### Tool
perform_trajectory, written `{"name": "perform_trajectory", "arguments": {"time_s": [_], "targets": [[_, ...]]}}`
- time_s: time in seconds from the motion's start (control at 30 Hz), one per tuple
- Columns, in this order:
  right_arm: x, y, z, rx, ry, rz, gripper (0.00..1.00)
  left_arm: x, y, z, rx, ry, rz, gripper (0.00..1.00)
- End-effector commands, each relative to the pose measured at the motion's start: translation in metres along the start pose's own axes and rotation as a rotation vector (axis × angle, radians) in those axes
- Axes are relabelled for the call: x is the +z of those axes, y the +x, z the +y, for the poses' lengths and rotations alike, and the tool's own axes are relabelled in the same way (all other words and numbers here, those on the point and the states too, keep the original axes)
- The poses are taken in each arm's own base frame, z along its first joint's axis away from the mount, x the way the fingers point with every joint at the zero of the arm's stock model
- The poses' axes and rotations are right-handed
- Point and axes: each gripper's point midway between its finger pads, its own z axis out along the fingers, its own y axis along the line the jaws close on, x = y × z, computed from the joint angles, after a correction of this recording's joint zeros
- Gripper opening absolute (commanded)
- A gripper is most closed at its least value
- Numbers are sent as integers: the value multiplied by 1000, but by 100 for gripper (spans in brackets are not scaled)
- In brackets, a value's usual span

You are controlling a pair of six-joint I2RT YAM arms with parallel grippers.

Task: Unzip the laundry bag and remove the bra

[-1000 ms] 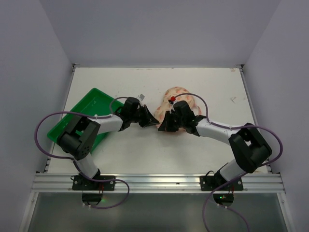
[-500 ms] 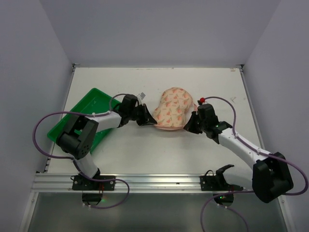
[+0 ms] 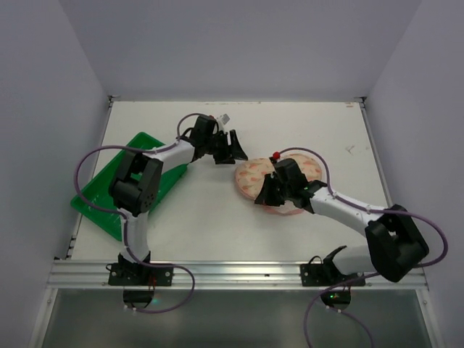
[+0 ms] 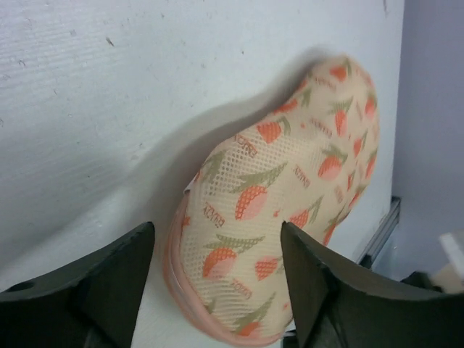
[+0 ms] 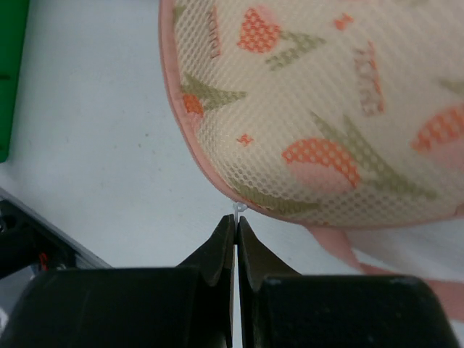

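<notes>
Two tools over the bench (image 3: 203, 225). Left tool (image 4: 217, 235) is spread wide, holding nothing, clear of the laundry bag (image 3: 250, 175) at its 10 o'clock. Right tool (image 5: 236, 221) is pinched closed on a small white zip tab (image 5: 237, 209) at the bag's pink 7 o'clock edge. Bag lies toward 3 o'clock of bench centre, green tray (image 3: 109, 192) at 9.

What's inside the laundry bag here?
Nothing shows: the laundry bag presents only printed mesh and pink edging. An opening is visible beside the zip tab, but any contents, including the bra, are hidden.
</notes>
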Motion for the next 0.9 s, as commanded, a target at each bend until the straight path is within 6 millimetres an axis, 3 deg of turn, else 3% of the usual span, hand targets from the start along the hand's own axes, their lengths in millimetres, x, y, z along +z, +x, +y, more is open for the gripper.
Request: {"name": "perform_trajectory", "arguments": {"time_s": [0.0,0.07,0.13,0.17,0.2,0.3,0.33,0.57,0.67,0.77,0.8,0.87], "targets": [[10,-30,65,0,-202,-28,0,-19,-25,-22,-12,34,-67,77],[23,-32,67,-1,-192,-10,0,-29,-23,-13,-35,-18,-96,82],[27,-42,76,-3,-205,-29,0,-45,-6,-2,-81,-64,-102,86],[31,-45,78,0,-204,-29,0,-56,-6,-9,-77,-49,-131,86],[32,-46,79,-1,-204,-30,0,-57,14,5,-123,-72,-108,86],[37,-45,79,-7,-203,-19,0,-63,27,-2,-159,-15,-124,86],[37,-45,80,-8,-203,-15,0,-62,41,1,-172,-4,-99,86],[44,-42,84,-26,-222,-10,0,-38,58,-23,-131,60,-68,79],[43,-40,84,-27,-221,-12,0,-26,65,-18,-152,54,-48,69],[40,-38,78,-26,-201,-22,0,-21,67,-15,-160,40,-40,45],[38,-36,74,-22,-187,-20,0,-21,65,-14,-157,36,-43,27],[32,-27,63,-14,-150,-6,0,-22,62,-10,-154,11,-52,12]]}}
